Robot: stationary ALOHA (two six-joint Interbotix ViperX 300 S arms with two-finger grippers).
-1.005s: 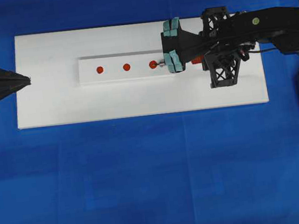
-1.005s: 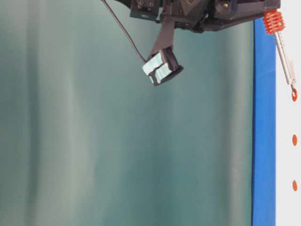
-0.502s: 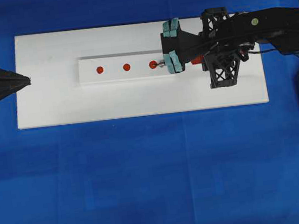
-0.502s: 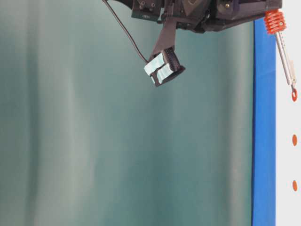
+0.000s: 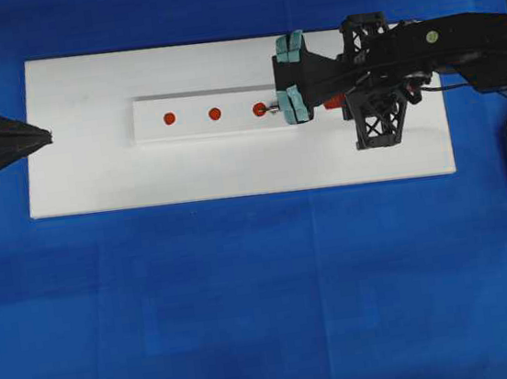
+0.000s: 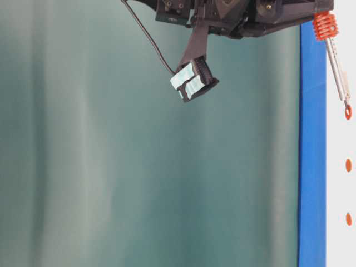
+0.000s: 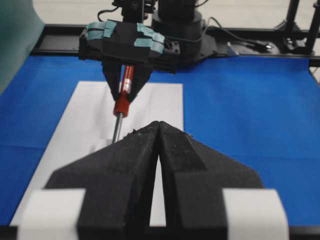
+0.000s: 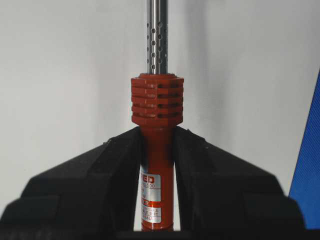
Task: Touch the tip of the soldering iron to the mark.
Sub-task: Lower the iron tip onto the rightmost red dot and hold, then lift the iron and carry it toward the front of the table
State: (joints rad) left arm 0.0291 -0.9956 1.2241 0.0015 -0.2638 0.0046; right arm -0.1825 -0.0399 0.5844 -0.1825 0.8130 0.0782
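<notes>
Starting at the left edge in the overhead view, the left end effector (image 5: 43, 136) sits at the edge of the white board (image 5: 104, 180), jaws clenched together with nothing in them. Next comes the white block (image 5: 195, 127) with three red dots; the mark (image 5: 215, 114) is the right-hand one. Then the tip (image 5: 272, 108) is right at the right-hand outer dot (image 5: 259, 109). On the right, the right end effector (image 5: 292, 76) is grasping the soldering iron (image 8: 156, 150) by its orange-red handle, over the white board.
</notes>
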